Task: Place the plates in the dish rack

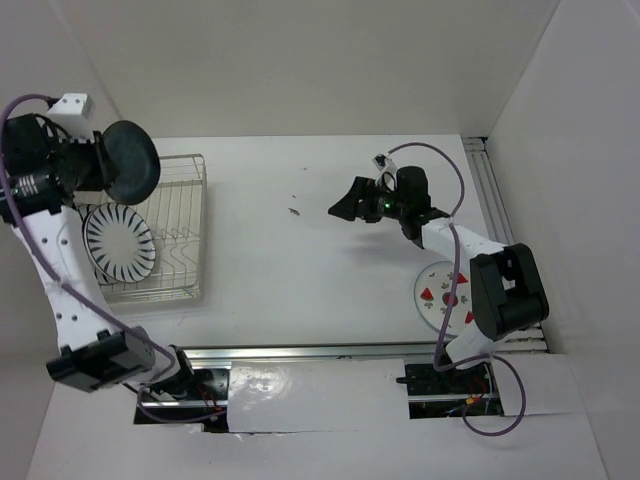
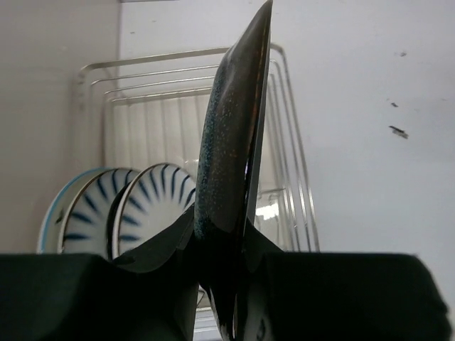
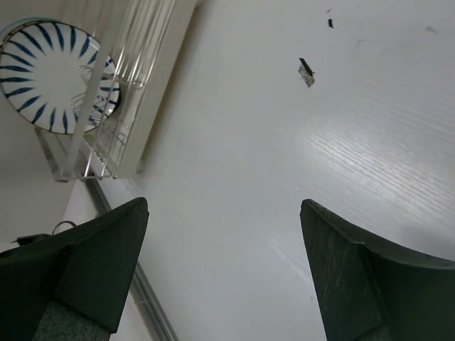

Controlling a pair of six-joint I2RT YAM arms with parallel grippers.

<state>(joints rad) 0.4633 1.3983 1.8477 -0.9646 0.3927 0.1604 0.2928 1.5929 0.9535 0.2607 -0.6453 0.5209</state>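
Two arms are posed differently: the left arm [image 1: 60, 280] runs up the table's nine-o'clock edge and bends over the dish rack [image 1: 203, 205]. Its left gripper [image 2: 224, 259] is clamped on the nine-o'clock rim of a glossy dark blue plate [image 2: 231, 142], held on edge over the rack's twelve-o'clock end, with two striped plates [image 1: 118, 243] leaning in the rack toward six o'clock. The right arm [image 1: 470, 250] reaches toward the table's middle, the right gripper [image 1: 343, 207] spread wide and empty, and a watermelon-print plate [image 1: 430, 292] lies flat at four o'clock, well apart.
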